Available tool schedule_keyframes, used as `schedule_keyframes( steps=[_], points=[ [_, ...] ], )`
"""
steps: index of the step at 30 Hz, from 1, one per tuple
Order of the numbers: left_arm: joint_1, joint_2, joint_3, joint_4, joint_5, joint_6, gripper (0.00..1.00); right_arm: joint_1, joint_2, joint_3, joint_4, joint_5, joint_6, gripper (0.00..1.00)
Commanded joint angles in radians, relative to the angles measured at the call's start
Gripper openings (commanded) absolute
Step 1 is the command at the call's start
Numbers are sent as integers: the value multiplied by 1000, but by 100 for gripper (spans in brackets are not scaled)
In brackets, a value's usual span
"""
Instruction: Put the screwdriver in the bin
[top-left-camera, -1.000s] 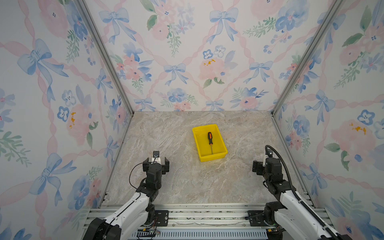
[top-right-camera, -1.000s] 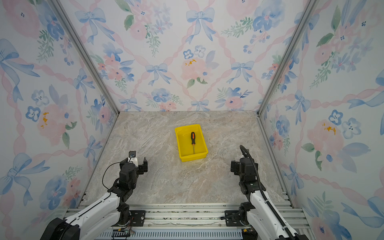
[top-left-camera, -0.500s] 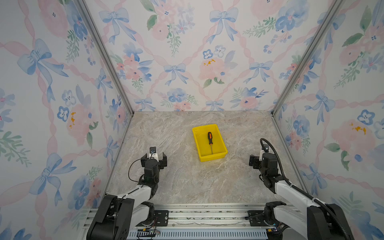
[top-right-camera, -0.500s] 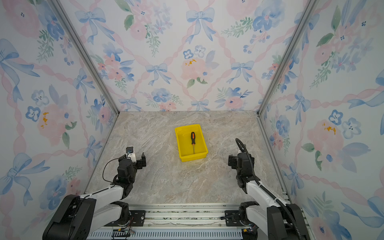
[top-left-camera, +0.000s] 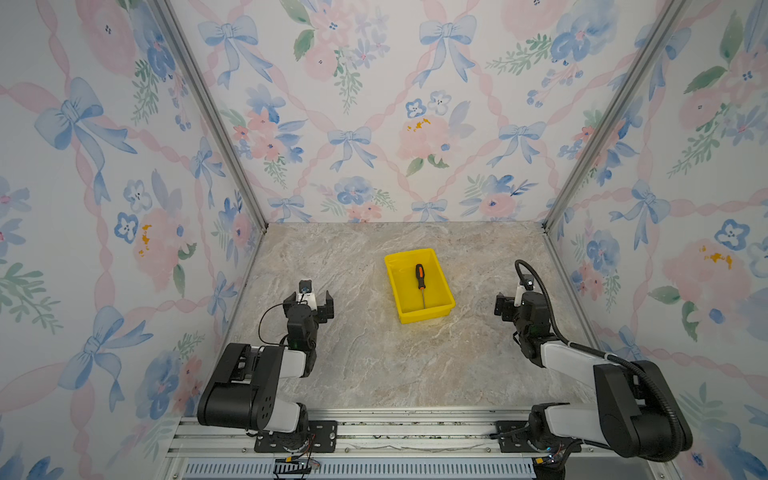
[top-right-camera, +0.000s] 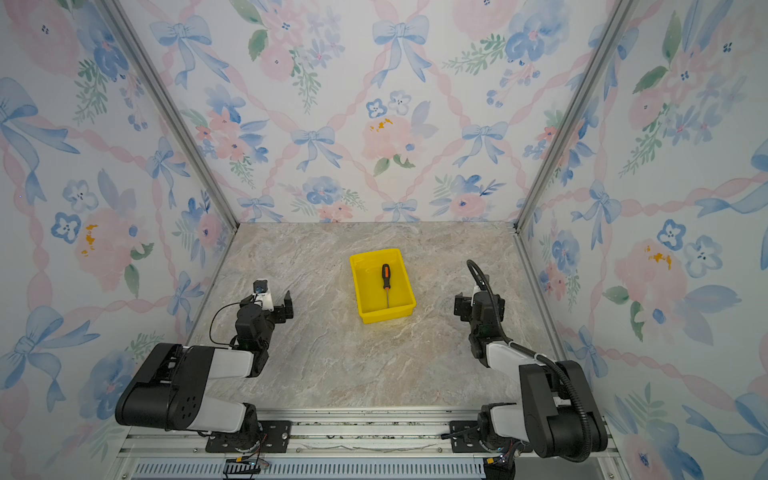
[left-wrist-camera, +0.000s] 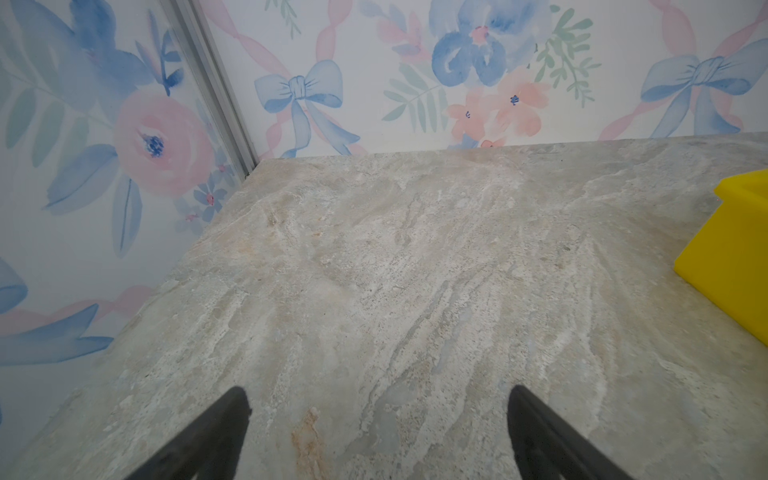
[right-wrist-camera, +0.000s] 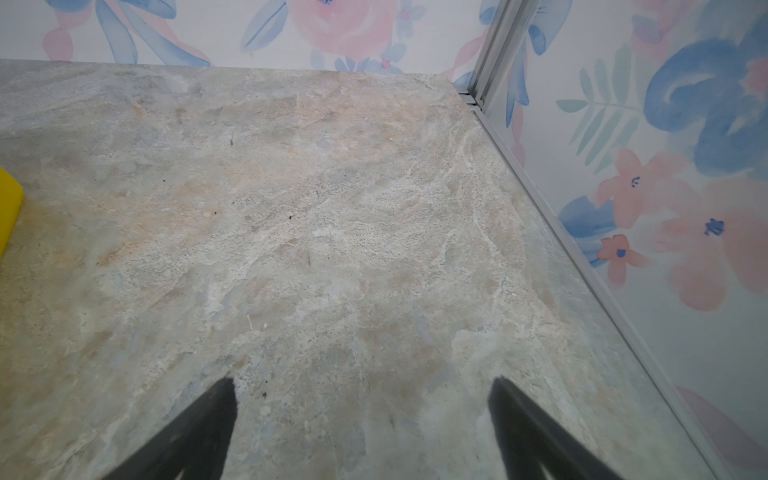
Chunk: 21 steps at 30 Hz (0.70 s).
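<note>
Both top views looked steeply down from high, well in front of the bin (top-left-camera: 424, 314), facing the back wall (top-left-camera: 374, 124). Wrist cameras sat low near the tabletop (left-wrist-camera: 374, 270), left and right of the bin, facing the same wall; each shared only a bin edge with the top views.

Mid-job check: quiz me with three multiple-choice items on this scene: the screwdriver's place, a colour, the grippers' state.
1. Where is the screwdriver relative to the bin? A beside it; B inside it; C under it.
2. What colour is the bin? A yellow; B blue; C red.
3. How do the left gripper and right gripper stand? A both shut; B one shut; C both open.
Answers: B, it lies on the bin's floor; A, its walls are yellow; C, each wrist view shows spread fingers over bare table.
</note>
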<state>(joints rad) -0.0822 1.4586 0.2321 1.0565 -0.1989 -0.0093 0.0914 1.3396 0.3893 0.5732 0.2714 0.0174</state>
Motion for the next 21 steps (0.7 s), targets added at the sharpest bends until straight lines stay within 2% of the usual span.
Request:
schedule_keyframes(
  steps=[1,3,8,21],
  points=[
    [16,30,0,91,51,0,98,-30,39,41,85,-80,0,97],
    [21,57,1,111,58,-2,98,-49,55,56,78,-149,2,97],
    [24,103,6,150,62,-2,98,-91,194,-14,356,-203,35,97],
    [29,102,10,143,38,-15,98,-32,210,9,320,-112,-13,97]
  ],
)
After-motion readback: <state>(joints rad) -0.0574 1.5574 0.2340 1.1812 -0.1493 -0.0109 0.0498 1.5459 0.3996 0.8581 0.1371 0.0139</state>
